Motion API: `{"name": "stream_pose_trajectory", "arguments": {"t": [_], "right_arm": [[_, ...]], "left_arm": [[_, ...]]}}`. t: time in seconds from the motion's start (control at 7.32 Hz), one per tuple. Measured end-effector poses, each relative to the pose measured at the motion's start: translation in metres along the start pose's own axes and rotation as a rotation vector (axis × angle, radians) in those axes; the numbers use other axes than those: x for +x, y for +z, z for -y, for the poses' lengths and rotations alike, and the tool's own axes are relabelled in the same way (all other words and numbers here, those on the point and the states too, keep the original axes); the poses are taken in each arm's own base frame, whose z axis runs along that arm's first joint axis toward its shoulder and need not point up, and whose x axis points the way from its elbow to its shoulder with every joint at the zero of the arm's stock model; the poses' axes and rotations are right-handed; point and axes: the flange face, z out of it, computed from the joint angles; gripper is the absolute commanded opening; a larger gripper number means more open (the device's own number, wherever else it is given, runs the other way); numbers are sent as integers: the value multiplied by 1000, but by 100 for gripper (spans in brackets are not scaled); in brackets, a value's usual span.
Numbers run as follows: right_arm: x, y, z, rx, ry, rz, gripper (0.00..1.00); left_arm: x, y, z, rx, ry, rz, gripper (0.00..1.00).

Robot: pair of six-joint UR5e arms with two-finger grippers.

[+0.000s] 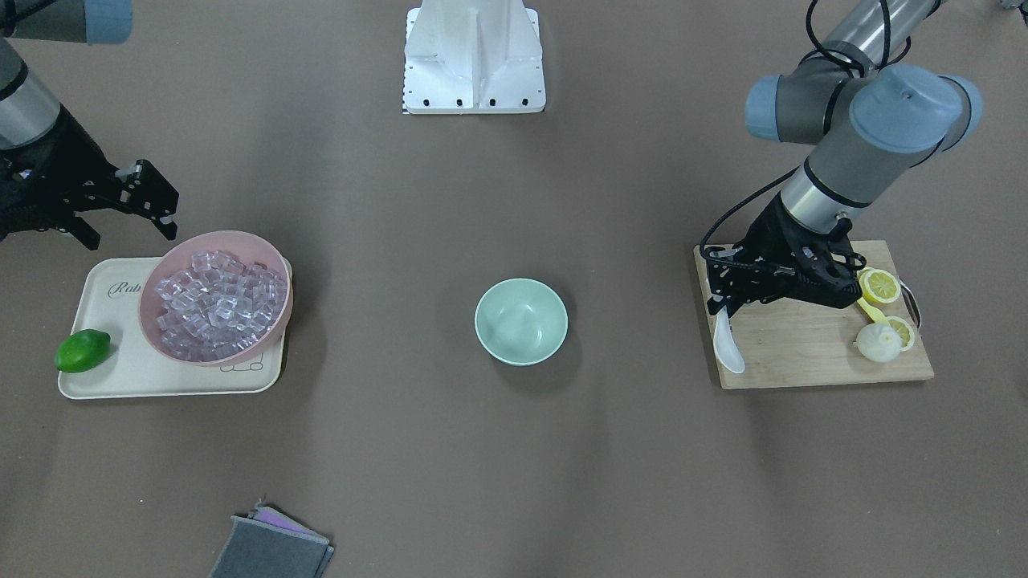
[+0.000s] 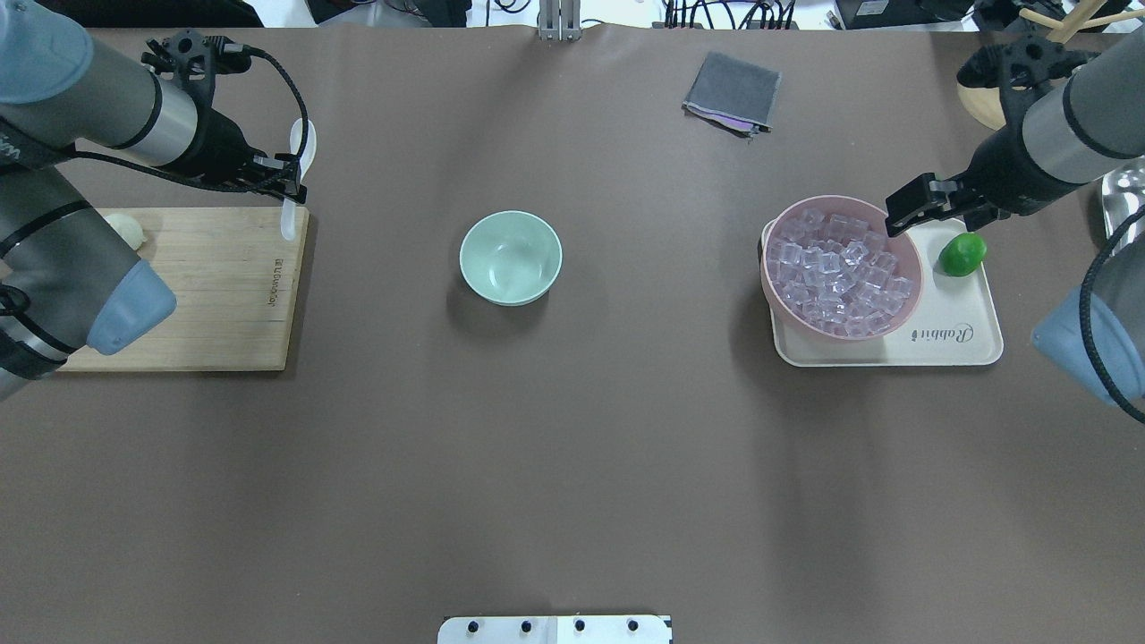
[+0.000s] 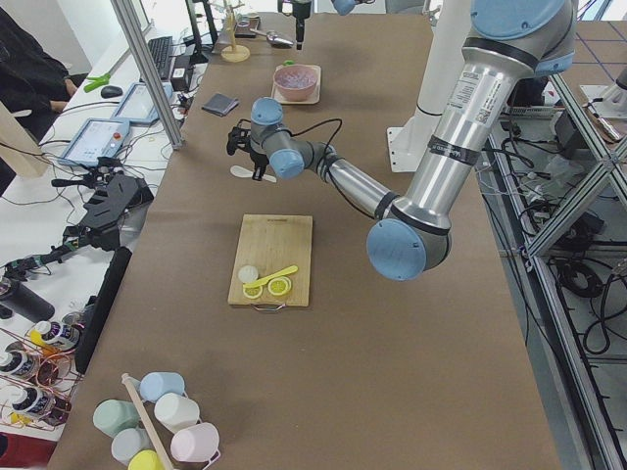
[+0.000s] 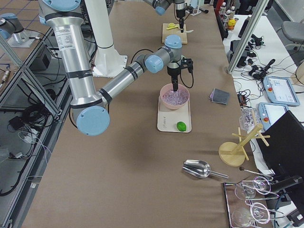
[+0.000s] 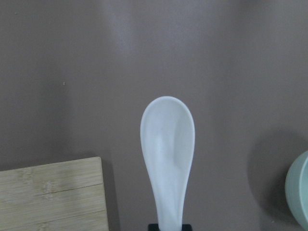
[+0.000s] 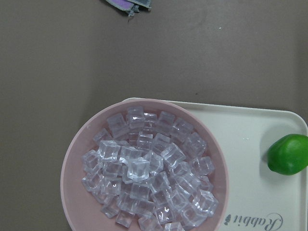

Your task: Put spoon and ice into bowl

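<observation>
White spoon (image 5: 167, 159) mid-view over brown table (image 5: 67, 72); wooden board (image 5: 50, 197) corner lower left, green bowl (image 5: 299, 195) rim right edge

Open table (image 2: 572, 447) lies all round the bowl (image 2: 511, 258); cutting board (image 2: 215, 295) and tray (image 2: 939, 344) sit well apart.

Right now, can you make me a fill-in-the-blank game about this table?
The left pincer grips the small white glossy spoon by its ____.
The small round mint-green bowl has ____ inside.
The large pink bowl of clear ice cubes sits beside a green ____.
Missing words: handle, nothing, lime.
</observation>
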Motion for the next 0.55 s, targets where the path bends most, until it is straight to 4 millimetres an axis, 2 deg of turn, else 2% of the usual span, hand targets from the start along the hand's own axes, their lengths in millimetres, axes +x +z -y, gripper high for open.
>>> {"name": "stream_pose_trajectory", "arguments": {"t": [0.55], "right_arm": [[-35,48,24,17,1,-3,94]], "left_arm": [[23,2,6,20,-35,-4,0]]}}
